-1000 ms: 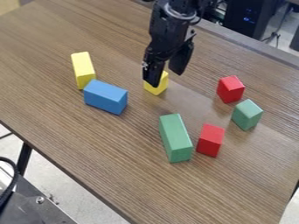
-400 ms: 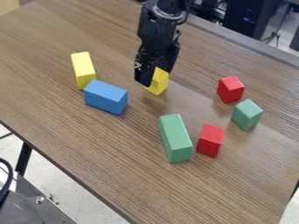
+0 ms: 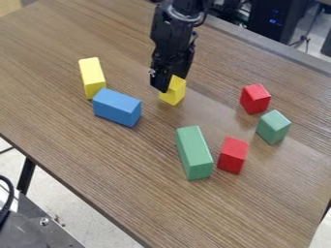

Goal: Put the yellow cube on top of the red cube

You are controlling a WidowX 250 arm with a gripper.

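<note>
From here it looks like a robotics lab: a jointed black robot arm (image 3: 173,31) over a brown wood-grain surface (image 3: 90,145), black computer equipment (image 3: 268,19) with blue lights behind, pale bare floor below.

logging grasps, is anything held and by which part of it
Can't tell: the tool is right at the yellow cube, hiding part of it, but a grip isn't clear.

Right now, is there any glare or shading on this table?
Camera view: a soft, pale sheen on the tabletop between the yellow cube and the red cube; camera view: the blue block is darker on its right end than on top.
</note>
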